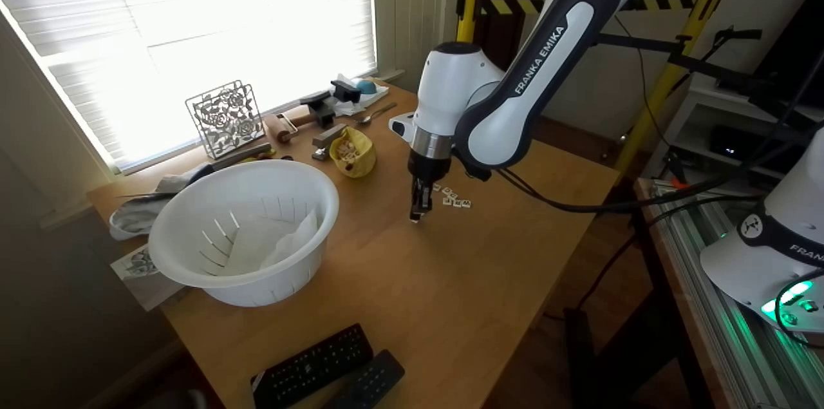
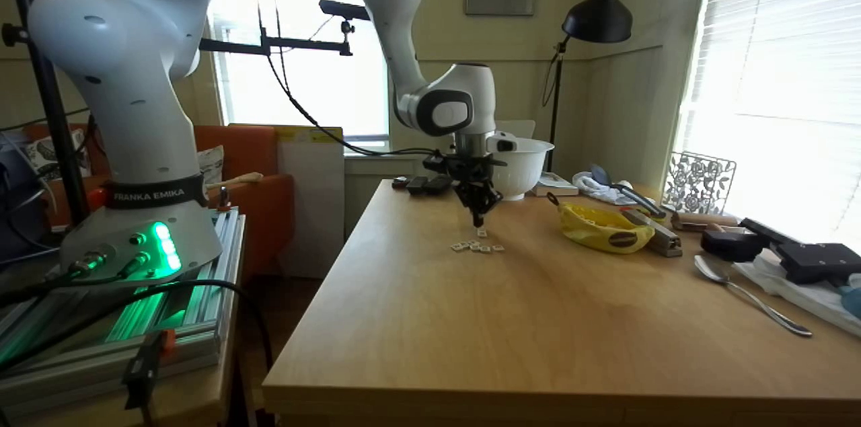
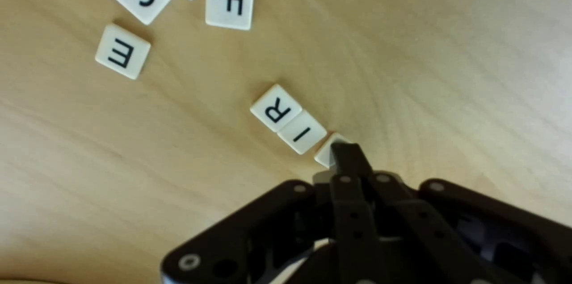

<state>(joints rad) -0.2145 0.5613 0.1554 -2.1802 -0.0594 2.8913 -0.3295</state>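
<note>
Well, letter tiles [image 3: 276,108] dot the wooden table [image 1: 444,286] — bright window [image 1: 219,35] alongside.

My arm [image 2: 393,17] reaches out from its green-lit base [image 2: 138,232], forearm [image 1: 544,67] sloping down to the wrist [image 1: 434,93], which stands near vertical. Beneath it my gripper [image 2: 478,220] points downward. Wrist view: fingers [image 3: 352,161] side by side, closed together at the tips.
</note>
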